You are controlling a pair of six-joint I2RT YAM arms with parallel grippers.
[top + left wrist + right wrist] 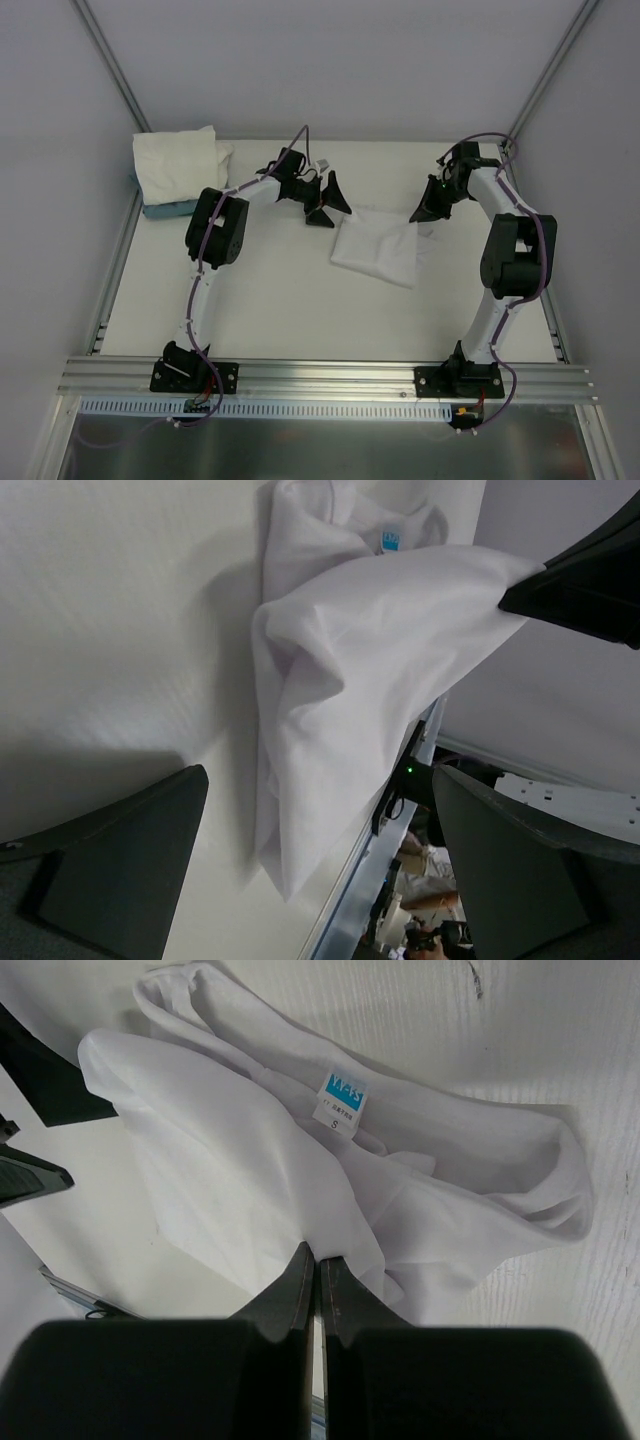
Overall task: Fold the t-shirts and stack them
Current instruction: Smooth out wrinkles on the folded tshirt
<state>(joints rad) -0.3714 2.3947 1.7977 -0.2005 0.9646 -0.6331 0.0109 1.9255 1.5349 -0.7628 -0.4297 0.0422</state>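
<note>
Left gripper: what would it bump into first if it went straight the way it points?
Probably the white t-shirt pinched by the right gripper; it lies straight ahead of the open left gripper, though depth is unclear.

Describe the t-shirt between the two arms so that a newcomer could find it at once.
Start at the white table and look just right of its middle. The white t-shirt lies there crumpled, its edge pinched in the shut right end effector. Unlike the pile of t-shirts in the far left corner, it lies alone, with a blue neck label showing.
</note>
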